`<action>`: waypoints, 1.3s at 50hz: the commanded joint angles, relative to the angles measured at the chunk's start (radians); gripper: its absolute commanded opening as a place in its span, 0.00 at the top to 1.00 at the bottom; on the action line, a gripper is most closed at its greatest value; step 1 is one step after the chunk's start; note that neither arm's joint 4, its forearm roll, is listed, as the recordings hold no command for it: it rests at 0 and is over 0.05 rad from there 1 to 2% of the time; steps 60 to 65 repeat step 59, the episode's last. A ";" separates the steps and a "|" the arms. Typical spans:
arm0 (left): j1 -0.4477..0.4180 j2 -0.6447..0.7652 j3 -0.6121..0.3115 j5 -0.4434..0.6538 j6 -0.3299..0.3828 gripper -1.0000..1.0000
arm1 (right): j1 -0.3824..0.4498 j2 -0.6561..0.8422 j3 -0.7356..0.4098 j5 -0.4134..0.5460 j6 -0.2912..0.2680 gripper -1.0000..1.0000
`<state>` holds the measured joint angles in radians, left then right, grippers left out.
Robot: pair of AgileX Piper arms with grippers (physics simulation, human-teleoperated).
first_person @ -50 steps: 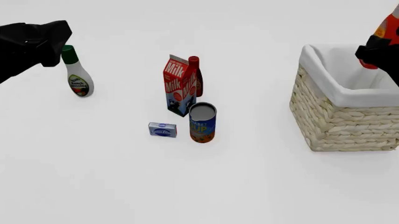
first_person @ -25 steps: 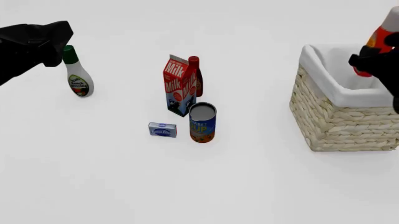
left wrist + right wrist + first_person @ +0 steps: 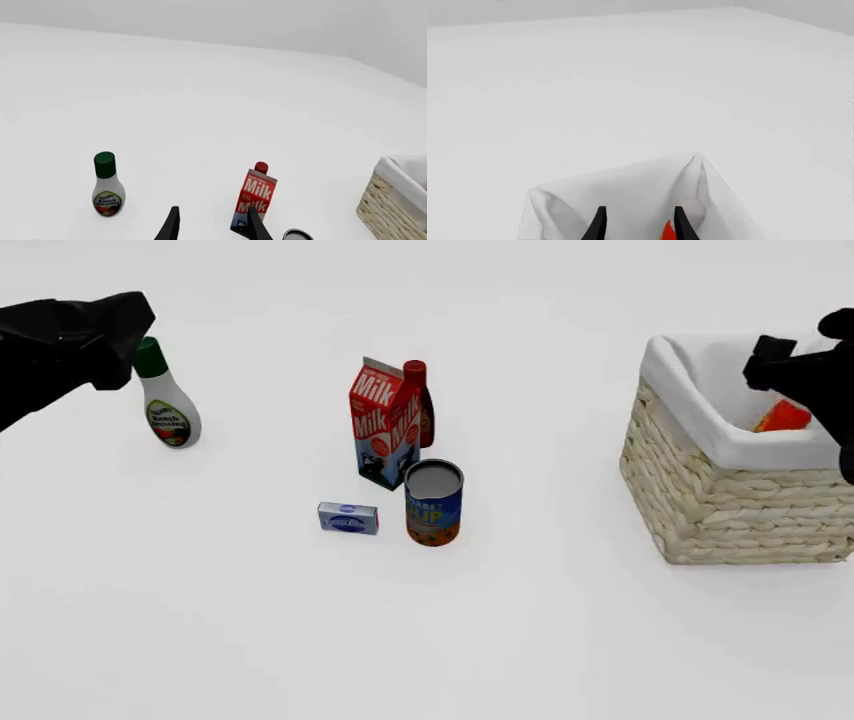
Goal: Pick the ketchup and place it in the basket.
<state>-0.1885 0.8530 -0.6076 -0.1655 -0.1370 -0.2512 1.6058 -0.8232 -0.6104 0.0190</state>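
Observation:
The ketchup [image 3: 783, 417] lies inside the wicker basket [image 3: 734, 510], with only an orange-red part showing over the white liner. My right gripper [image 3: 778, 365] hovers just above the basket's opening, open, with the bottle below it. In the right wrist view the two fingers [image 3: 599, 226] stand apart over the liner [image 3: 627, 190], and a sliver of the ketchup [image 3: 667, 231] shows between them. My left gripper [image 3: 120, 320] is open and empty at the far left, above the white bottle with the green cap [image 3: 168, 400]; its fingers [image 3: 253, 227] show apart in the left wrist view.
A milk carton [image 3: 384, 425] stands mid-table with a dark red bottle [image 3: 418, 400] right behind it. A blue-and-orange can [image 3: 434, 502] and a small blue box [image 3: 348, 517] sit in front. The basket's edge [image 3: 390, 200] shows in the left wrist view.
The ketchup, held up by the right gripper over the basket before, has dropped out of it into the basket. The right gripper shifted a little. The left arm has moved slightly lower.

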 commanded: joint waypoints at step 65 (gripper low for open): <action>-0.006 0.001 0.031 -0.032 -0.050 0.00 | 0.313 -0.598 0.285 0.140 -0.011 0.00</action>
